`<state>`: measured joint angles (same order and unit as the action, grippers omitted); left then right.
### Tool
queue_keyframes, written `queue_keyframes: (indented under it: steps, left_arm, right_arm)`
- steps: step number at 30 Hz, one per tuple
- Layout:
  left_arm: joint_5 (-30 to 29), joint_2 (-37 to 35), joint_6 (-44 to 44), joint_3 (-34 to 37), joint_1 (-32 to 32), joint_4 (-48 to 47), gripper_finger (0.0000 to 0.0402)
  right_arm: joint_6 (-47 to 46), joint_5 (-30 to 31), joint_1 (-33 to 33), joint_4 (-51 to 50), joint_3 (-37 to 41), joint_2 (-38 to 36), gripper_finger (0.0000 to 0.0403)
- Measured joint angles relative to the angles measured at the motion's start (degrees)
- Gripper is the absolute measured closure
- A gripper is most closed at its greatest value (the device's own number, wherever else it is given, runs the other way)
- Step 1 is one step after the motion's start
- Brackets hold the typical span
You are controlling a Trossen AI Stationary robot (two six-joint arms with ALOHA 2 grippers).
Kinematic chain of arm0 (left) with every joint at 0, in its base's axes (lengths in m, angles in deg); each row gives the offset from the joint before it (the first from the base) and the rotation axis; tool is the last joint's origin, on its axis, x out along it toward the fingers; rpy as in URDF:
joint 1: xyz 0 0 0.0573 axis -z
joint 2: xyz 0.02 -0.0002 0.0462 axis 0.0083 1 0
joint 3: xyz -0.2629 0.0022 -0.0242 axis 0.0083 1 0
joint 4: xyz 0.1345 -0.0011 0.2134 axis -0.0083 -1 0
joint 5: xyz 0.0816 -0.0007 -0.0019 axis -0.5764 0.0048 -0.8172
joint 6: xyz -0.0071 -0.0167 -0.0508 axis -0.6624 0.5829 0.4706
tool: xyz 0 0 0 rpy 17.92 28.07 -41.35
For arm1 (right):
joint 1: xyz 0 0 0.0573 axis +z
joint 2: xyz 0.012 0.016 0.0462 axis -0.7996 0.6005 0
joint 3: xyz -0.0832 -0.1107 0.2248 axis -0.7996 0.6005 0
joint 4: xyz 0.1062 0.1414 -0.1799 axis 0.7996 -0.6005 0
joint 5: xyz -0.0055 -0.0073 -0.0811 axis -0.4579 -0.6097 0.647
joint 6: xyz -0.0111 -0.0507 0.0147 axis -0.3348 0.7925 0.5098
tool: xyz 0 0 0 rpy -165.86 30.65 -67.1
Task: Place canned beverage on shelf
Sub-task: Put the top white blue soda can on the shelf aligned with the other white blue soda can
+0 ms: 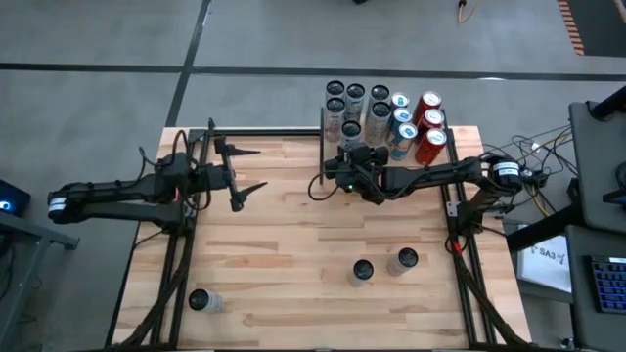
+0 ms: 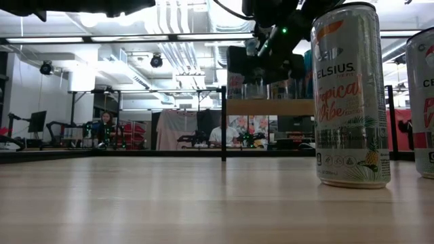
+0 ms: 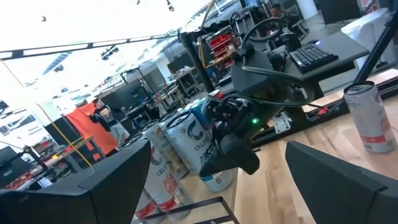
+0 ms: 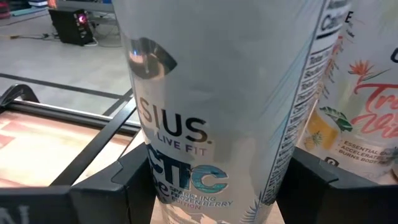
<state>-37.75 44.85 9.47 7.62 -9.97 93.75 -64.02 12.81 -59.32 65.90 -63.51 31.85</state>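
Right wrist view shows the right gripper [image 4: 214, 180] clamped around a silver can [image 4: 217, 93] at the shelf [image 1: 458, 134] front, where crowded neighbouring cans [image 1: 401, 117] could be toppled by 1 nudge.

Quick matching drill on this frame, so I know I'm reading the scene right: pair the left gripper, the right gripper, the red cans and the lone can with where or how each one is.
Things:
1. left gripper
2. right gripper
3. red cans
4. lone can

Places or states:
A. at the right end of the shelf
B. shut on a silver can at the shelf's front edge
C. standing near the table's front left corner
D. open, empty, over the table's left side

Pairs: 1-D, 2-B, 3-A, 4-C
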Motion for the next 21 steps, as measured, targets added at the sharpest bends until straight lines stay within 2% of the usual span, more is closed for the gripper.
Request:
queue_keyframes:
  steps: [10, 17, 21]
  left_arm:
    - [0.0, 0.1, -0.2, 0.0, 0.0, 0.4, 0.0045]
    - [0.0, 0.1, -0.2, 0.0, 0.0, 0.4, 0.0045]
    - [0.0, 0.1, -0.2, 0.0, 0.0, 0.4, 0.0045]
  right_arm:
    - [0.0, 0.5, -0.6, -0.1, 0.0, 0.0, 0.0168]
    - [0.1, 1.6, -1.0, -0.2, 0.1, 0.0, 0.0092]
    - [0.2, 3.7, -1.0, -0.1, 0.1, 0.0, 0.0077]
